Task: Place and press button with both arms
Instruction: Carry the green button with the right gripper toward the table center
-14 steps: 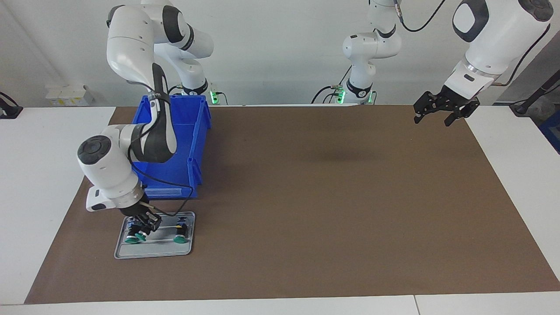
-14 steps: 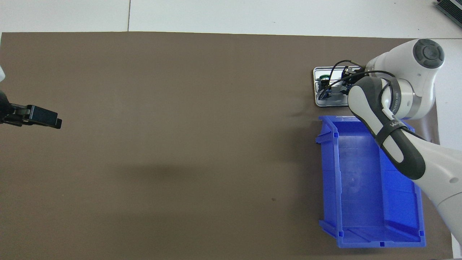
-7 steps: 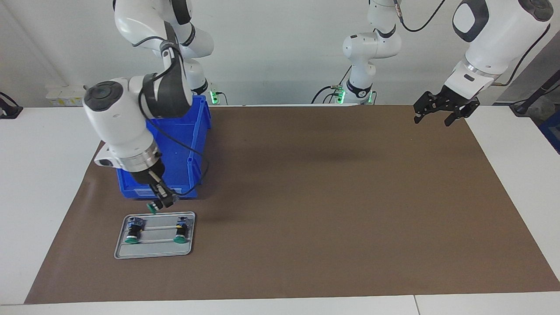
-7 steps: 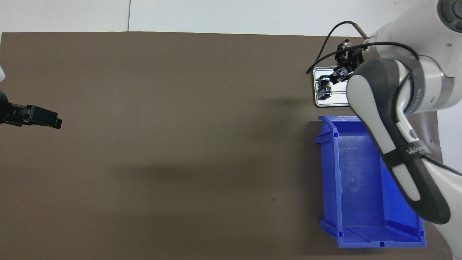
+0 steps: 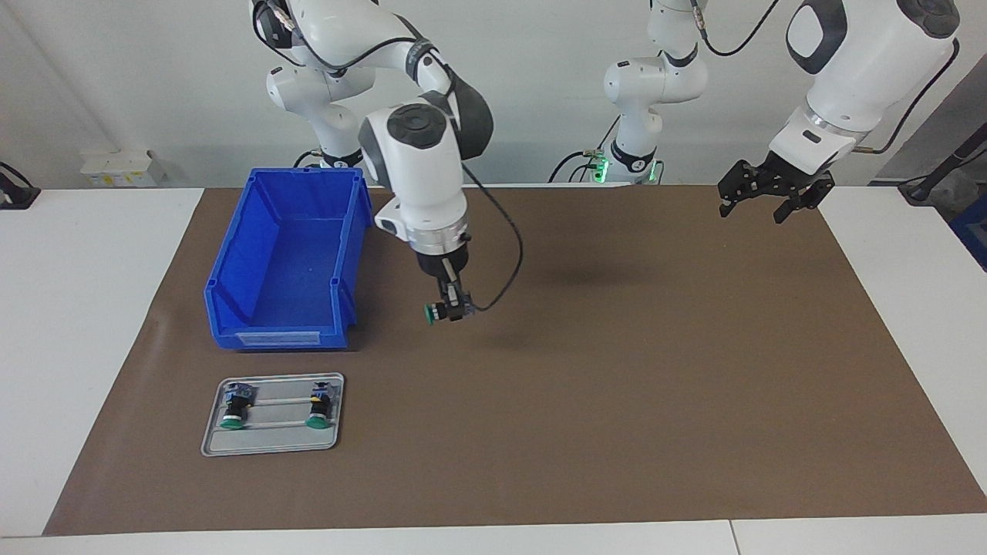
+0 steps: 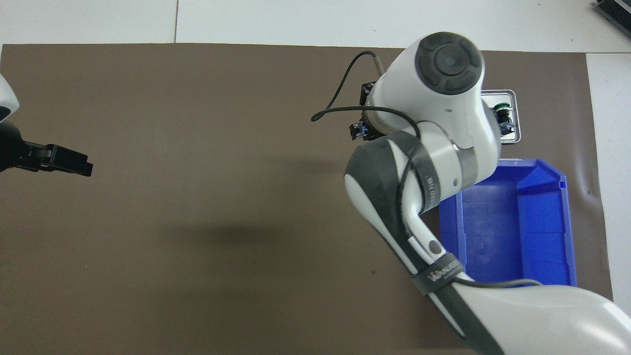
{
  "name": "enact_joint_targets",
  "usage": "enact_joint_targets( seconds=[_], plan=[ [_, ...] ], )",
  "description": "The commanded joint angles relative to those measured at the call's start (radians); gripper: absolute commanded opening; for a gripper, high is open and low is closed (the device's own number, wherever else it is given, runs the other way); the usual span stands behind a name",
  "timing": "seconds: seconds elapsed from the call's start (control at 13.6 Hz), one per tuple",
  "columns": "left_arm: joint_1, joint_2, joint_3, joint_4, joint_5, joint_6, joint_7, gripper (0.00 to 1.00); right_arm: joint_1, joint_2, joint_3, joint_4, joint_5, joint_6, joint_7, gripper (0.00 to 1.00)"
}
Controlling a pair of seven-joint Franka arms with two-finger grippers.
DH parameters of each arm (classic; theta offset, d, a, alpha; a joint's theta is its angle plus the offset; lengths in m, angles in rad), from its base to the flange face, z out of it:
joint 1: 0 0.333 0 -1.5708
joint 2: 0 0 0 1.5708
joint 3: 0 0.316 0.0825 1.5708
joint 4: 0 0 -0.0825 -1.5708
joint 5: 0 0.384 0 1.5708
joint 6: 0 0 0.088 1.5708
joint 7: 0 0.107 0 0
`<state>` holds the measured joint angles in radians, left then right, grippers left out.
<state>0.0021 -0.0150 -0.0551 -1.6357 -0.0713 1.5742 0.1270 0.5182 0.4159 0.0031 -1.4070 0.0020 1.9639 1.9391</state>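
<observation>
My right gripper [image 5: 450,307] hangs over the brown mat [image 5: 617,370], beside the blue bin and toward the table's middle. It is shut on a button [image 5: 433,311], whose green cap points sideways toward the bin. In the overhead view the right arm's wrist [image 6: 443,98] covers most of this gripper and the button. Two more green-capped buttons [image 5: 231,416] [image 5: 316,412] lie on a small grey tray [image 5: 270,441]; one of them [image 6: 502,111] shows from overhead. My left gripper [image 5: 759,199] [image 6: 69,162] waits open and empty above the mat at the left arm's end.
The blue bin [image 5: 277,339] [image 6: 512,231] stands empty near the right arm's base, with the tray [image 6: 512,96] farther from the robots than the bin. White table [image 5: 77,324] borders the mat on three sides.
The right gripper lifted one button off the tray and carried it up and past the bin toward the table's middle. The left gripper shifted only slightly.
</observation>
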Motion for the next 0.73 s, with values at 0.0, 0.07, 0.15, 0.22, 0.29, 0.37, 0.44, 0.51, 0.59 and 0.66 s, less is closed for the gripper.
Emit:
enact_joint_targets(
  seconds=[0.0,0.07,0.15,0.22,0.29,0.37,0.44,0.51,0.59,0.66],
  plan=[
    [-0.014,-0.03,0.009,-0.033,0.013,0.006,0.013,1.0,0.087,0.041,-0.003,-0.006,-0.033,0.094,0.182,0.0],
    [-0.014,-0.03,0.011,-0.032,0.013,0.009,0.01,1.0,0.141,0.081,-0.006,-0.003,-0.04,0.096,0.219,0.0],
    [-0.014,-0.03,0.011,-0.032,0.013,0.01,0.011,1.0,0.187,0.13,-0.012,0.006,-0.078,0.102,0.256,0.0],
    [-0.013,-0.03,0.011,-0.032,0.013,0.006,0.023,1.0,0.216,0.176,-0.006,0.023,-0.129,0.13,0.309,0.0],
    [-0.011,-0.03,0.011,-0.033,0.013,0.009,0.029,1.0,0.226,0.196,-0.003,0.023,-0.152,0.165,0.357,0.0],
    [-0.005,-0.03,0.009,-0.033,0.013,0.015,0.049,1.0,0.233,0.21,-0.003,0.022,-0.154,0.183,0.374,0.0],
    [-0.002,-0.03,0.009,-0.035,0.013,0.017,0.092,1.0,0.249,0.222,-0.003,0.022,-0.152,0.212,0.379,0.0],
    [-0.001,-0.03,0.011,-0.035,0.013,0.017,0.135,1.0,0.265,0.237,-0.003,0.02,-0.152,0.243,0.391,0.0],
    [0.001,-0.03,0.014,-0.033,0.013,0.015,0.169,1.0,0.27,0.238,-0.003,0.019,-0.152,0.28,0.4,0.0],
    [0.001,-0.03,0.017,-0.033,0.013,0.017,0.189,1.0,0.272,0.235,-0.003,0.014,-0.152,0.283,0.4,0.0]
  ],
)
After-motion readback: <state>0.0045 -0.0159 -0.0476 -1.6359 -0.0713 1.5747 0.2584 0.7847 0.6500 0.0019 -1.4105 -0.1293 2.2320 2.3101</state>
